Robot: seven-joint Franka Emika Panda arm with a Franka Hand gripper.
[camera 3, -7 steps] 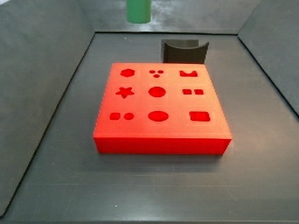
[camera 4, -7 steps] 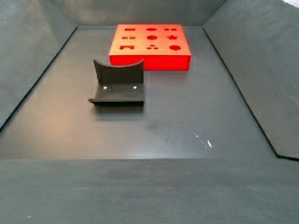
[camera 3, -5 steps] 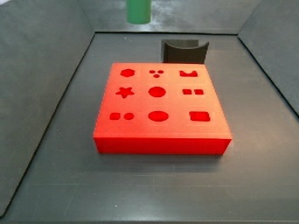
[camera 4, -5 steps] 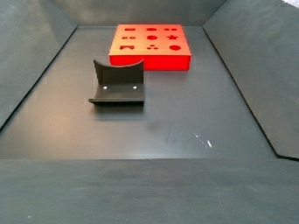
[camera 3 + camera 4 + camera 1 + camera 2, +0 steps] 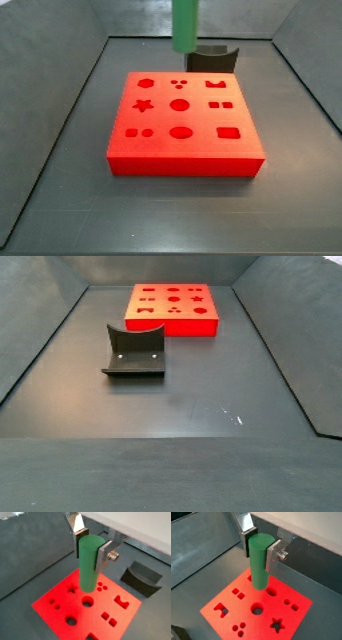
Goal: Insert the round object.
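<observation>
The gripper [image 5: 92, 546] is clamped on the round object [image 5: 89, 564], a slim green peg; in both wrist views the 2 silver fingers [image 5: 275, 555] press its upper end from opposite sides. The peg hangs upright, its lower end free above the red block [image 5: 73, 609]. In a side view the round object [image 5: 186, 25] enters from the upper centre of the frame, its lower end well above the far edge of the red block [image 5: 183, 160] and overlapping the fixture [image 5: 214, 58] behind it; the gripper itself is outside that frame. Whether the peg sits directly over a hole cannot be told.

The red block carries shaped holes, among them a round hole [image 5: 256, 609] and a star hole [image 5: 276, 626].

In a side view the fixture [image 5: 135, 351] stands left of centre on the dark floor [image 5: 201, 406], near the red block [image 5: 174, 309], which lies at upper centre.
</observation>
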